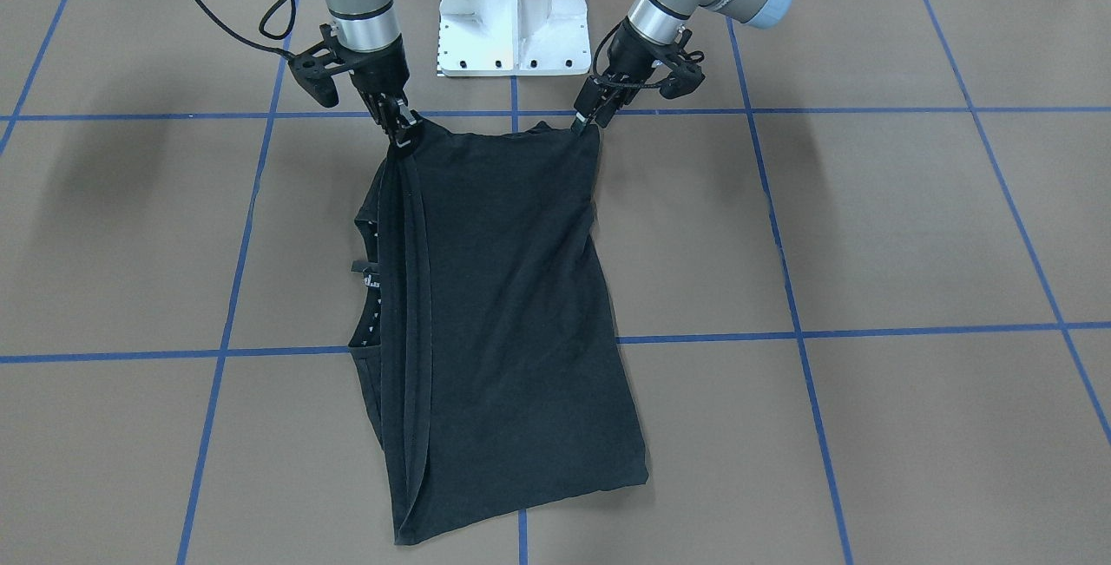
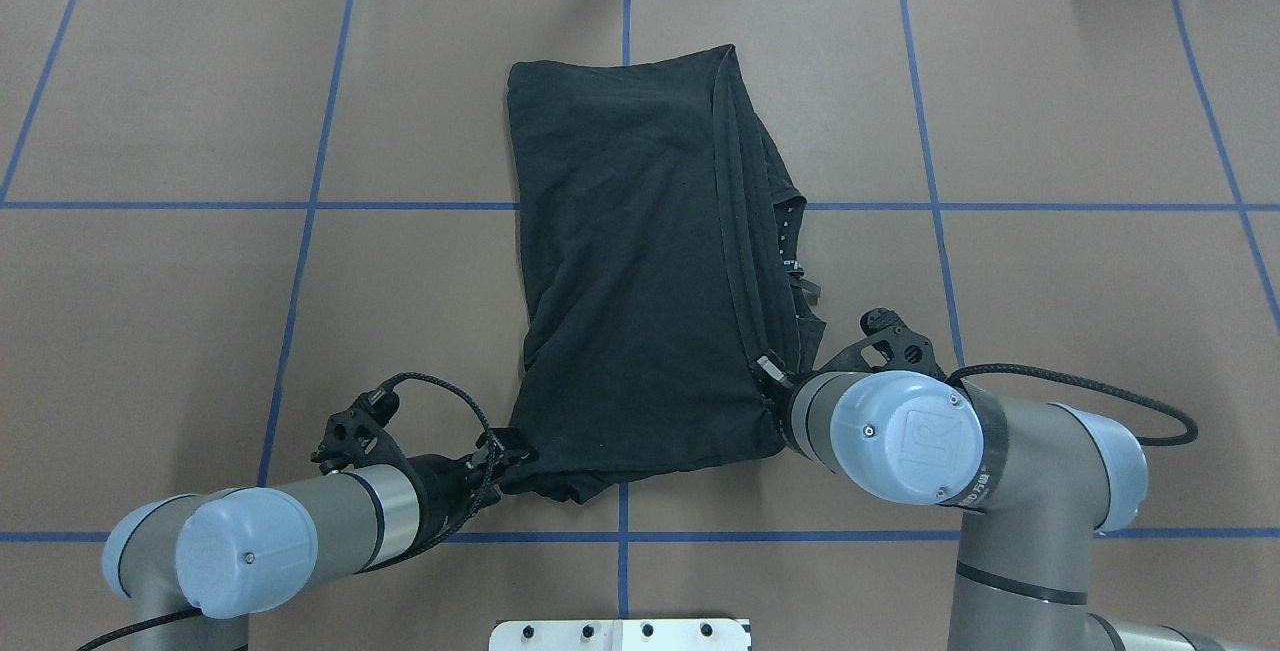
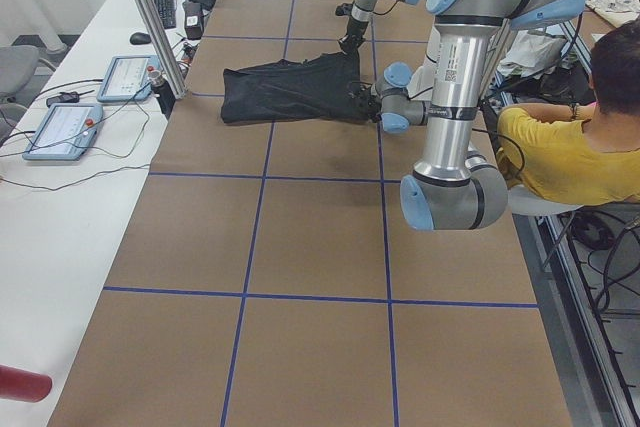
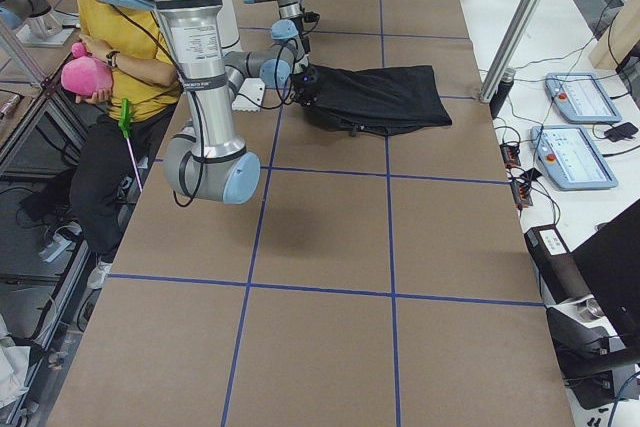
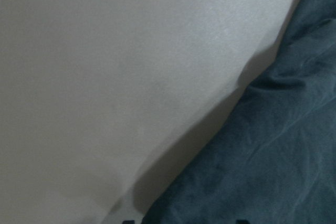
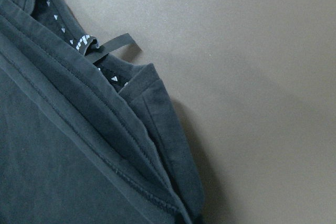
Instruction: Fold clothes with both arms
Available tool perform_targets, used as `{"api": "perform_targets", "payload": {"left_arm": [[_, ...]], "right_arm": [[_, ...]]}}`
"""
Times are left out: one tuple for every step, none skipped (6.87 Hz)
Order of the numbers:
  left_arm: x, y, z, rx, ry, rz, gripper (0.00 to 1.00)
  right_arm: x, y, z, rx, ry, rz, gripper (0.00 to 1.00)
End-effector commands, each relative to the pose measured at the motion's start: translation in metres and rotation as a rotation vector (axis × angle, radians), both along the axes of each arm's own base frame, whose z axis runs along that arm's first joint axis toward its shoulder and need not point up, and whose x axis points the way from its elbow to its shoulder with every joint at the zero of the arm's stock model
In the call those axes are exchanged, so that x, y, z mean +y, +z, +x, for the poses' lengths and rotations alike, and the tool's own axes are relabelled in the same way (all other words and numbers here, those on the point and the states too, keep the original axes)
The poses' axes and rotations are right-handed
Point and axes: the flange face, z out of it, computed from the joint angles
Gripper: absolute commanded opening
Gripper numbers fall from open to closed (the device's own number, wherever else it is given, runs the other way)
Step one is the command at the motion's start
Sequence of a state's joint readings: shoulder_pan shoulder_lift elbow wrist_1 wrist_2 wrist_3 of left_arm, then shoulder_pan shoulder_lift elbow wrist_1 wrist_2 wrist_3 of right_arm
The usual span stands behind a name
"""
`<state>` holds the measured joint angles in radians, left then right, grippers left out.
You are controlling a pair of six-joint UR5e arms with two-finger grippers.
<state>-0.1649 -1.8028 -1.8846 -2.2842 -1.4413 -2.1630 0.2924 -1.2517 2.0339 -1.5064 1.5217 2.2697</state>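
Note:
The black T-shirt (image 1: 503,305) lies folded lengthwise on the brown table, graphic hidden; the collar tape and a small loop show at its edge (image 6: 100,43). Its end nearest the robot is raised a little between my two grippers. My left gripper (image 1: 586,119) is part open beside one near corner (image 2: 505,458), and the left wrist view shows only dark fabric (image 5: 262,161) over the table paper. My right gripper (image 1: 401,133) pinches the other near corner, where the folded hems stack (image 2: 768,373). From the side views the shirt (image 3: 290,92) (image 4: 385,97) lies between both arms.
The white pedestal base (image 1: 512,18) stands just behind the shirt's held edge. A seated person in a yellow top (image 3: 560,152) (image 4: 110,57) is at the robot's side of the table. Control tablets (image 3: 60,127) and a metal post (image 3: 150,17) line the far edge.

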Motion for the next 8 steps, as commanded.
{"api": "perform_targets", "payload": {"left_arm": [[-0.001, 0.0, 0.003, 0.001, -0.005, 0.004, 0.71], [0.001, 0.009, 0.01, -0.019, 0.0, 0.002, 0.71], [0.0, 0.01, 0.01, -0.021, -0.001, 0.003, 0.68], [-0.001, 0.007, 0.011, -0.017, -0.002, 0.005, 0.46], [-0.003, 0.005, 0.01, -0.014, -0.004, 0.005, 0.05], [-0.002, 0.003, 0.01, -0.009, -0.003, 0.006, 0.0], [-0.003, 0.0, 0.008, -0.004, 0.0, 0.008, 0.0], [-0.004, -0.017, -0.006, 0.027, -0.005, 0.014, 0.0]], "right_arm": [[0.0, -0.001, 0.001, -0.003, 0.001, 0.0, 0.0], [0.0, -0.001, 0.001, -0.001, 0.0, 0.001, 0.0], [0.0, -0.001, 0.001, -0.002, 0.001, 0.0, 0.0], [0.0, -0.001, 0.001, -0.003, 0.001, 0.0, 0.0], [0.0, -0.001, 0.001, -0.003, 0.0, 0.002, 0.0], [0.0, -0.001, 0.001, -0.002, 0.001, 0.0, 0.0], [0.0, -0.001, 0.001, -0.003, 0.001, 0.0, 0.0], [0.001, -0.004, 0.003, -0.009, 0.001, 0.002, 0.0]]}}
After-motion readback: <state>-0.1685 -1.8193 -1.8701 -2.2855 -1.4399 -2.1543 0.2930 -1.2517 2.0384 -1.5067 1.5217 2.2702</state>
